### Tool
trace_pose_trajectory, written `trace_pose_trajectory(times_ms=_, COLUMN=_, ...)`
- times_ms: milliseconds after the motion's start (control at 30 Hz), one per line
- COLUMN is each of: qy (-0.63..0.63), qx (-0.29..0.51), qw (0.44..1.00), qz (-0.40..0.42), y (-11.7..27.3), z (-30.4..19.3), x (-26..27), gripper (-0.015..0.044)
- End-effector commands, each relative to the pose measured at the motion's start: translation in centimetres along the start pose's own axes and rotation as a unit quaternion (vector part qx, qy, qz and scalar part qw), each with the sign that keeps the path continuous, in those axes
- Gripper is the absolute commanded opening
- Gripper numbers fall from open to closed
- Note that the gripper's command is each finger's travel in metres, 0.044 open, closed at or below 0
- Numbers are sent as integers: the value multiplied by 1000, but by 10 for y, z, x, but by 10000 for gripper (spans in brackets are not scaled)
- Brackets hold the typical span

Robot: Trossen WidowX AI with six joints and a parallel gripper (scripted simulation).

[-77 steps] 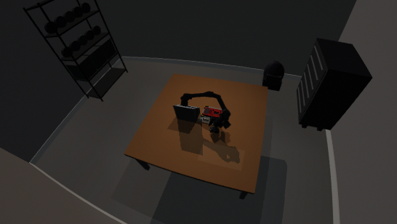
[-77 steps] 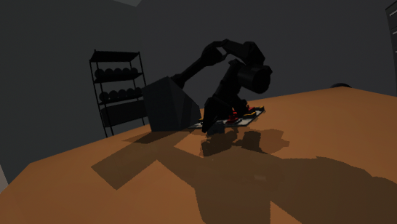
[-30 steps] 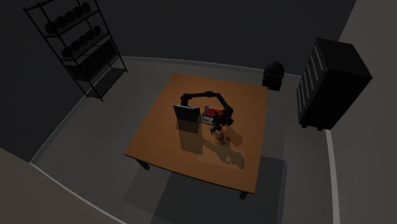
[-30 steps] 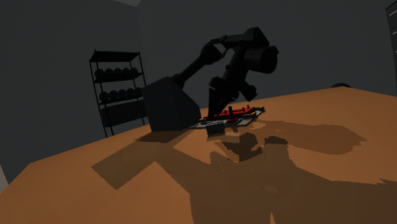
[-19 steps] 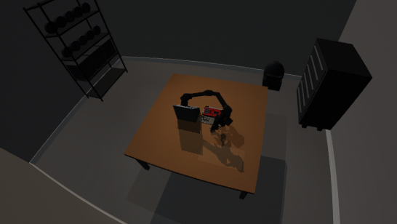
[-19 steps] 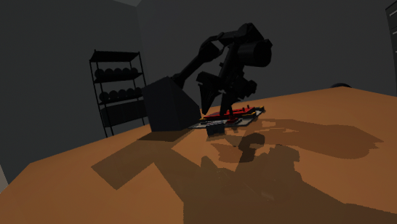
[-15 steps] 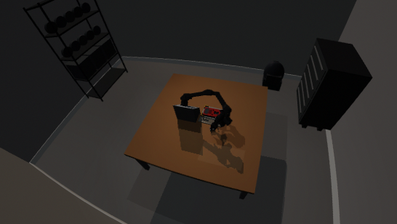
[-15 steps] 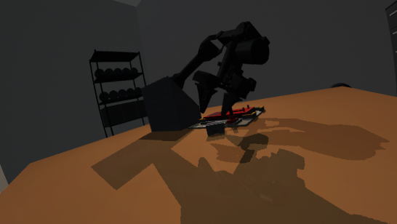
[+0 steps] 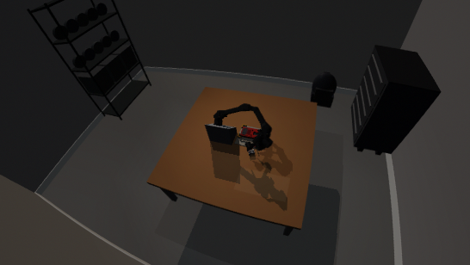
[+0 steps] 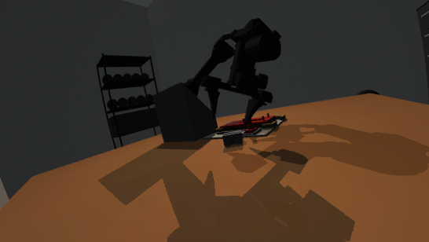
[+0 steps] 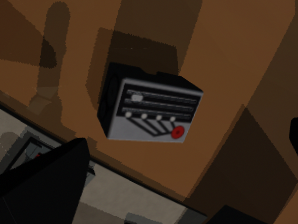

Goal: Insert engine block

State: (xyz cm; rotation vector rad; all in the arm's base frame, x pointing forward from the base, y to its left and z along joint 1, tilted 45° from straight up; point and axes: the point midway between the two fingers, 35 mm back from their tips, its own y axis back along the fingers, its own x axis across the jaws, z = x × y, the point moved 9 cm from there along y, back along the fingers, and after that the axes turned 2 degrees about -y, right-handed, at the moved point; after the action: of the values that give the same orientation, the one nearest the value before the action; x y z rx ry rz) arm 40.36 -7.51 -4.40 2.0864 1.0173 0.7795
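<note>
The engine block (image 9: pixel 251 153) (image 10: pixel 232 138) (image 11: pixel 155 110) sits on the table just off the edge of the pale board. In the wrist view its grey top has dark stripes, white dots and a red cap; a dark side with round shapes faces left. My gripper (image 10: pixel 231 121) (image 11: pixel 190 139) is open and empty. Its fingers are spread wide above and behind the block, over the board side. The red car body (image 9: pixel 248 132) (image 10: pixel 236 125) lies on the board, behind the block in the exterior view. Its opening and rib cannot be made out.
The pale board (image 11: pixel 110 180) runs along the lower left of the wrist view. A dark upright box (image 9: pixel 221 134) (image 10: pixel 173 114) stands beside the board, left of the block. The wooden table (image 9: pixel 194 172) carries broad arm shadows. A shelf rack and a cabinet stand off the table.
</note>
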Motion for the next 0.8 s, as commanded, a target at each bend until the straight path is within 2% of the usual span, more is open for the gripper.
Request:
trace_pose_trajectory(times_ms=0, qy=-71, qx=-2, qw=997, qz=17, y=0, z=-2, x=-5, gripper=440)
trace_pose_trajectory(times_ms=367, qy=-252, qx=-3, qw=966, qz=59, y=4, z=-6, x=-17, gripper=440)
trace_pose_trajectory(times_ms=767, qy=-437, qx=11, qw=893, qz=105, y=8, z=-12, x=-30, gripper=440)
